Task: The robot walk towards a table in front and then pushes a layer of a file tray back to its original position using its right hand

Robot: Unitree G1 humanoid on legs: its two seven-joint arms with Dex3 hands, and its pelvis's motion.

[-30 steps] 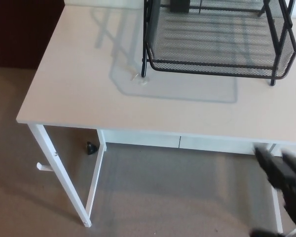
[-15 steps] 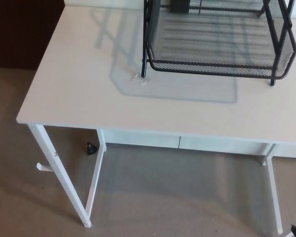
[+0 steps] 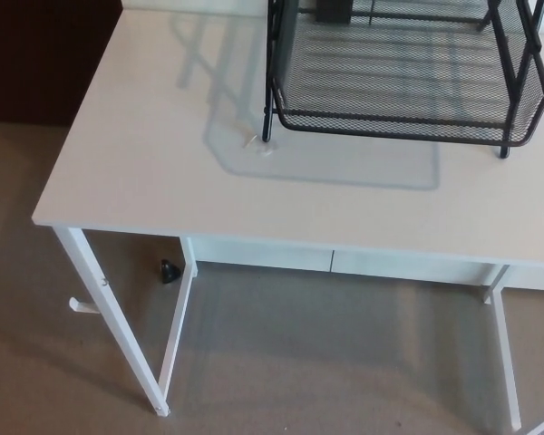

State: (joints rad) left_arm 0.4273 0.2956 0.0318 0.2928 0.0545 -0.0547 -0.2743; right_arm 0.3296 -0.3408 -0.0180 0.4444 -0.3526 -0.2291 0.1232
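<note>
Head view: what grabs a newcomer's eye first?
The black mesh file tray at the far right of the white table, its front layer jutting toward the camera and throwing a grey shadow on the tabletop. Below, a small black object lies on the carpet by a table leg. Neither hand is clearly visible.

The near and left parts of the white table (image 3: 145, 172) lie bare, giving open room to reach in from the near edge. The black mesh file tray (image 3: 403, 77) fills the far right, its front rim jutting toward the near side on thin legs, with a small white scrap (image 3: 257, 145) lying just beside its left leg
</note>
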